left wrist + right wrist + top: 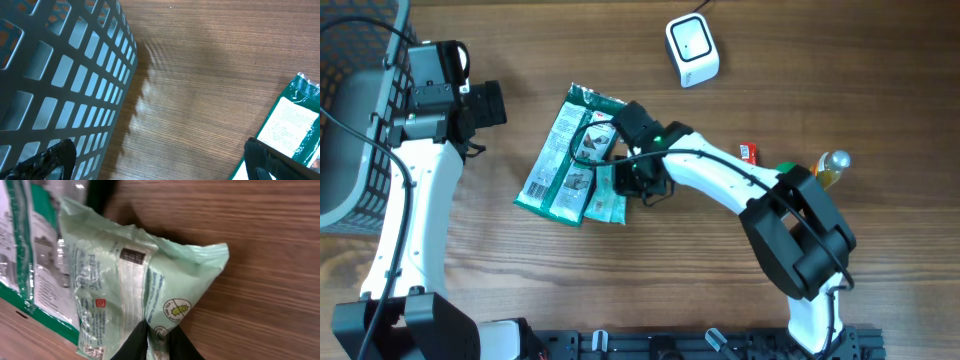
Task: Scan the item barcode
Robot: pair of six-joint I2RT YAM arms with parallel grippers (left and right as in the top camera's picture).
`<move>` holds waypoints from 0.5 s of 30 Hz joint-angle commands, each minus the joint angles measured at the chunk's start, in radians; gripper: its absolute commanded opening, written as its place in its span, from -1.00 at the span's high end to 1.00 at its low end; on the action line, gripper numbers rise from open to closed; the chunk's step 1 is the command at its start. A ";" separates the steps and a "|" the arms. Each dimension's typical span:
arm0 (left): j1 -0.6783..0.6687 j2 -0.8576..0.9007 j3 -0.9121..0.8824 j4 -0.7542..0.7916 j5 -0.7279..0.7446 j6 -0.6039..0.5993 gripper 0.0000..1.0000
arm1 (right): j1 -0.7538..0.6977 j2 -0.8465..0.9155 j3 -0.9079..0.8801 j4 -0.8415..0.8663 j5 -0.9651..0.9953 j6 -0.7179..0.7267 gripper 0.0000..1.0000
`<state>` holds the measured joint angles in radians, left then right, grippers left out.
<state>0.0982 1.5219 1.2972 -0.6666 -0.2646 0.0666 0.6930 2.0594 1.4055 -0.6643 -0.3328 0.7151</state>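
Wood-grain tabletop point(720, 260) fills every view, so take your bearings from what sits on it. At your far left is the grey mesh basket point(392, 70), with the left gripper point(485, 104) just beside it. Its fingers are spread wide with nothing between them, and it is idle for this step.

Moving right, a dark green packet point(555, 160) lies flat near the middle of the table. Partly on top of it is the pale green packet point(145, 270), which I take to be the item you must scan. The right gripper point(160, 332) has its fingers drawn close together on that packet's lower edge, pinching the film. The rest of the bag is crumpled and still lies on the table and the dark packet.

The white scanner point(692, 50) stands farther right and toward the back edge, well apart from both packets. A small red item point(749, 152) and a bottle point(832, 165) sit at the far right, out of your path.

To do this well:
- Check that the pinch is firm before you lift, because thin film slips easily.
- Raise the pale packet clear of the dark one so that only one comes up.
- I cannot make out the barcode from here. Find it, then turn that face flat toward the scanner's window.
- Hold the packet steady and avoid folding the film over the printed panel.
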 commanded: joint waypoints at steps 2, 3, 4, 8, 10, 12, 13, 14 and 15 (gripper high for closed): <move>0.000 -0.002 0.002 0.003 -0.002 0.008 -1.00 | -0.021 -0.076 0.011 -0.002 -0.004 -0.008 0.49; 0.000 -0.002 0.002 0.003 -0.002 0.008 -1.00 | -0.020 -0.083 0.011 0.004 0.019 -0.010 0.40; 0.000 -0.002 0.002 0.003 -0.002 0.008 -1.00 | -0.020 -0.083 0.011 0.013 0.037 -0.011 0.34; 0.000 -0.002 0.002 0.003 -0.002 0.008 -1.00 | -0.019 -0.079 0.009 0.026 0.080 -0.012 0.34; 0.000 -0.002 0.002 0.003 -0.002 0.008 -1.00 | -0.017 -0.079 0.009 0.047 0.080 -0.027 0.42; 0.000 -0.002 0.002 0.003 -0.002 0.008 -1.00 | -0.007 -0.079 0.009 0.106 0.081 -0.072 0.53; 0.000 -0.002 0.002 0.003 -0.002 0.008 -1.00 | 0.003 -0.079 0.008 0.141 0.081 -0.097 0.52; 0.000 -0.002 0.002 0.003 -0.002 0.008 -1.00 | 0.015 -0.077 0.008 0.171 0.082 -0.122 0.53; 0.000 -0.002 0.002 0.003 -0.002 0.008 -1.00 | 0.031 -0.065 0.008 0.212 0.086 -0.140 0.54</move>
<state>0.0982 1.5219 1.2972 -0.6659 -0.2646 0.0666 0.6884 1.9972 1.4052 -0.5060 -0.2680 0.6460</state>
